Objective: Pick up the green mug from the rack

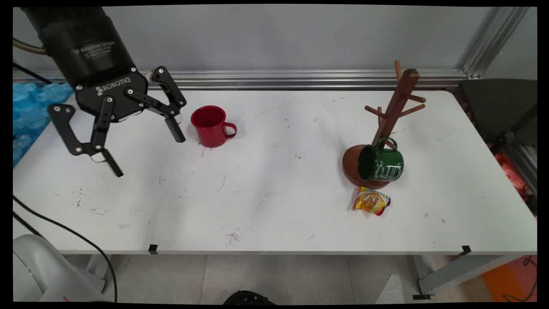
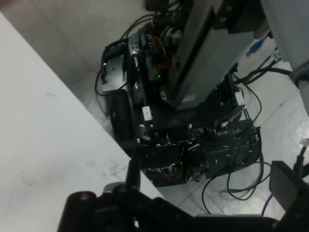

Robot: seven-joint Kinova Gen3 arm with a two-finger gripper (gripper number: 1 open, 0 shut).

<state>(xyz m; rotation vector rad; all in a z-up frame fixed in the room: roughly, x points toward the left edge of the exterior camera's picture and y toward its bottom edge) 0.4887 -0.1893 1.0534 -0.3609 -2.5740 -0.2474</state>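
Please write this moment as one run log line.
gripper: open, above table left, holds nothing | nearest: red mug, upright | green mug hangs on rack | snack packet before rack

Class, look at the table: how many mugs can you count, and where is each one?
2. A red mug stands upright near the open gripper; a green mug hangs tilted from the wooden mug tree, above a snack packet.
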